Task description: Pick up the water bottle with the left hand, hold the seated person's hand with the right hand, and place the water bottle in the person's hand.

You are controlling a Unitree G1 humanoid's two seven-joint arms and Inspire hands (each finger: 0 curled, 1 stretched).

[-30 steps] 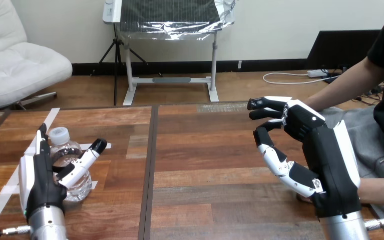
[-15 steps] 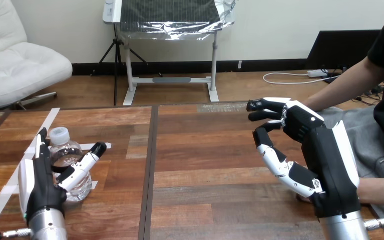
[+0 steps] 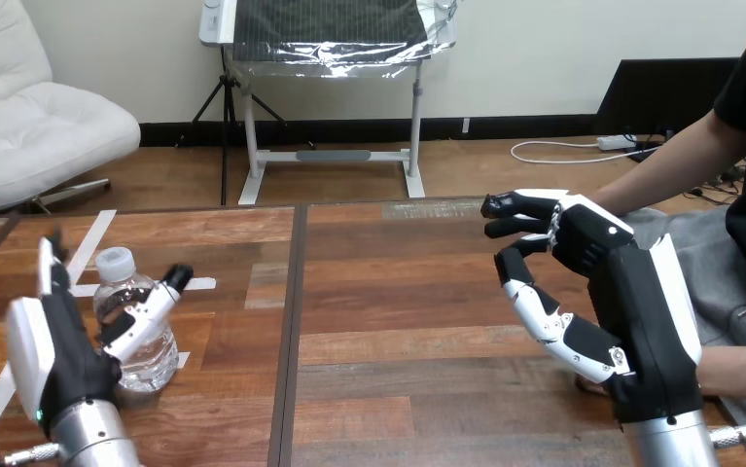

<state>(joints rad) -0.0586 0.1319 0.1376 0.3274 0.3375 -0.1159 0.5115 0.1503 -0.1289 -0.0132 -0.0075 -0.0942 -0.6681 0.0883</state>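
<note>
A clear water bottle [image 3: 138,329] with a white cap stands upright on the wooden table [image 3: 398,292] at the left. My left hand [image 3: 53,355] is just left of it, open, fingers straight and pointing away from me, its thumb reaching across the bottle's front. At the right, my right hand [image 3: 631,302] hovers above the table, fingers loosely bent over empty air, thumb tip close to the fingertips. The person's hand [image 3: 588,386] peeks out from under my right wrist, and their forearm [image 3: 738,372] runs off the right edge. I cannot tell if my wrist touches it.
White tape strips [image 3: 87,248] mark the tabletop around the bottle. A dark seam [image 3: 291,321] runs front to back through the table. The person's other arm [image 3: 680,161] shows at the upper right beyond the table edge.
My left hand has turned leftward and risen slightly, uncovering more of the bottle. The bottle and my right hand have stayed put.
</note>
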